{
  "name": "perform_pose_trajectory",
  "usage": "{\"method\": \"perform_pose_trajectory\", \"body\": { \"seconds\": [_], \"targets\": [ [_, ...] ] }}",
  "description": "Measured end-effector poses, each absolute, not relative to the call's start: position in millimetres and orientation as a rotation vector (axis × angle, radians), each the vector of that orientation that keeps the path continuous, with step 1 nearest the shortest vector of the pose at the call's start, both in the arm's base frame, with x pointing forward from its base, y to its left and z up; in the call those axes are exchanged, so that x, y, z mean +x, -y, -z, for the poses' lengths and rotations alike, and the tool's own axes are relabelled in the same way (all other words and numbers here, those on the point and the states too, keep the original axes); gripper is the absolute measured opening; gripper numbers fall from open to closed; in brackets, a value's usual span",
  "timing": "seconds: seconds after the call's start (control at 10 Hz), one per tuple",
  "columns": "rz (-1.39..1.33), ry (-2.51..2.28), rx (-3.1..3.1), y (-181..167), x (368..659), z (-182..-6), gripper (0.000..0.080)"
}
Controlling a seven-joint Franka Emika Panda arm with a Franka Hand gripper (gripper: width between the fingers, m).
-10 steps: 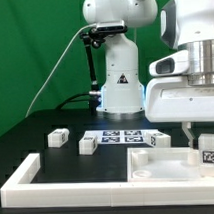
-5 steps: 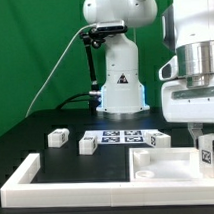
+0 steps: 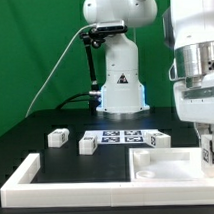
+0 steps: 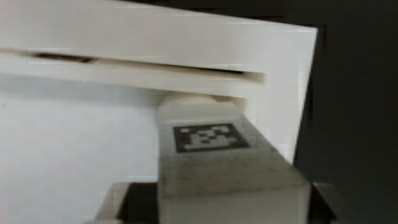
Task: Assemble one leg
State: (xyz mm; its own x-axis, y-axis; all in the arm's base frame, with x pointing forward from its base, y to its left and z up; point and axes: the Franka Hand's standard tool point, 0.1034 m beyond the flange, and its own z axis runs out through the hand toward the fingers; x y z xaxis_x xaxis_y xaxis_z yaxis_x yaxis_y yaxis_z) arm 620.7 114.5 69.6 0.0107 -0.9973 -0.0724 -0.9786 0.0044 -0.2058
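Observation:
My gripper (image 3: 208,151) is at the exterior view's right edge, shut on a white leg (image 3: 209,149) with a square tag, held upright over the large flat white panel (image 3: 162,161). In the wrist view the held leg (image 4: 217,150) fills the middle between my fingers (image 4: 135,205), its far end against the panel's edge (image 4: 160,45). Three more legs lie on the table: one (image 3: 58,138) at the left, one (image 3: 87,144) by the marker board, one (image 3: 160,140) behind the panel.
The marker board (image 3: 121,138) lies before the robot base (image 3: 119,90). The long white border rail (image 3: 68,186) runs along the table's front and left side. The panel has a round hole (image 3: 145,174) near its front left corner.
My gripper with the held leg has turned almost in place over the panel's right side. The other legs have not moved.

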Motion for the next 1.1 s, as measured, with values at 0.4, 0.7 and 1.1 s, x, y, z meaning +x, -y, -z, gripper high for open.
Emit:
{"method": "perform_pose_trajectory", "body": {
  "seconds": [0.4,0.7,1.1],
  "targets": [
    [0.075,-2.364,-1.711,-119.1,619.2,-68.8,0.0301],
    [0.065,-2.479,-1.551,-111.9,619.5,-68.2,0.0301],
    [0.069,-2.488,-1.535,-107.9,619.8,-67.9,0.031]
  ]
}}
